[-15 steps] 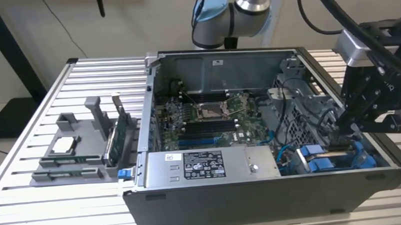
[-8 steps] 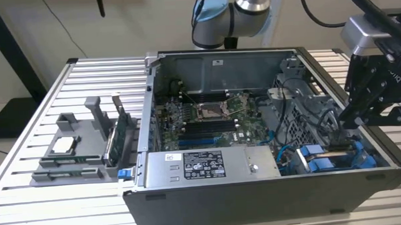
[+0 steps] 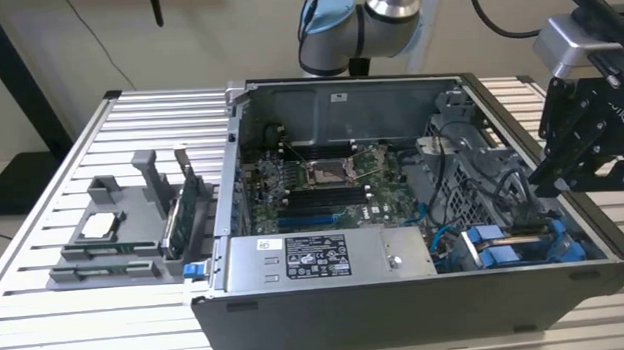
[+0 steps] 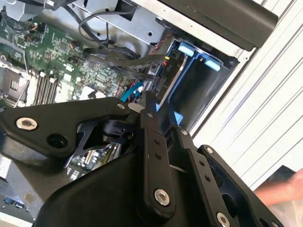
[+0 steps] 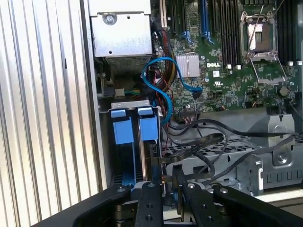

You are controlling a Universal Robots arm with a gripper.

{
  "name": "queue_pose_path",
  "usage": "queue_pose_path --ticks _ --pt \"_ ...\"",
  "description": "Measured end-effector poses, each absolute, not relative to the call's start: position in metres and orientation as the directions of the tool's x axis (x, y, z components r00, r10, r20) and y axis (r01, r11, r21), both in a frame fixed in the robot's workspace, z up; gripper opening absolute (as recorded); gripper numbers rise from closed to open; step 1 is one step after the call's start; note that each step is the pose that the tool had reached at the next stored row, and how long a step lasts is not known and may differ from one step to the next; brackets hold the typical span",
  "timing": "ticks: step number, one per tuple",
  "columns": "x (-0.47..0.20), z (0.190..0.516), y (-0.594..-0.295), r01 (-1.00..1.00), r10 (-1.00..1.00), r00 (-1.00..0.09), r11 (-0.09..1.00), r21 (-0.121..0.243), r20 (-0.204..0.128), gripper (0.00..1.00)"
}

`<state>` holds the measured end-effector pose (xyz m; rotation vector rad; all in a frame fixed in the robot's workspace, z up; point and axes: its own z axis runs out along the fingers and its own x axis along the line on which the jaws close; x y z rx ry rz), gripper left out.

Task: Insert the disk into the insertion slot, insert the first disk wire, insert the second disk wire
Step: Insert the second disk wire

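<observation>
The insertion slot [image 3: 501,245] is the bay with blue rails at the case's front corner on the exterior view's right. The disk [image 5: 147,163] sits inside it between the blue tabs [image 5: 127,128], and its dark rear face [image 4: 166,78] with connectors shows in the second wrist view. Black disk wires [image 5: 208,142] loop across the perforated metal toward the disk's rear. My gripper [image 3: 568,183] hangs just above the bay. Its fingers [image 5: 150,201] stand close together, with a black wire end [image 5: 178,178] between them beside the disk's rear. A blue cable [image 5: 163,87] curves from the board to the bay.
The open case [image 3: 400,312] lies on a slatted metal table [image 3: 78,323]. Inside are the motherboard [image 3: 328,178] and a silver power supply [image 3: 326,256]. A grey parts holder [image 3: 117,232] stands at the exterior view's left. A blurred hand [image 4: 284,189] is near the gripper body.
</observation>
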<state>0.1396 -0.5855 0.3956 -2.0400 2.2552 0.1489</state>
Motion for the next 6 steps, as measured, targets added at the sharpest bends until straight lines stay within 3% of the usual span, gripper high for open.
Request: queue_pose_path --ticks 6 --pt "0.1396 0.3957 -0.5855 -0.995 -0.986 -0.1 0.099 0.008 -0.137 0.24"
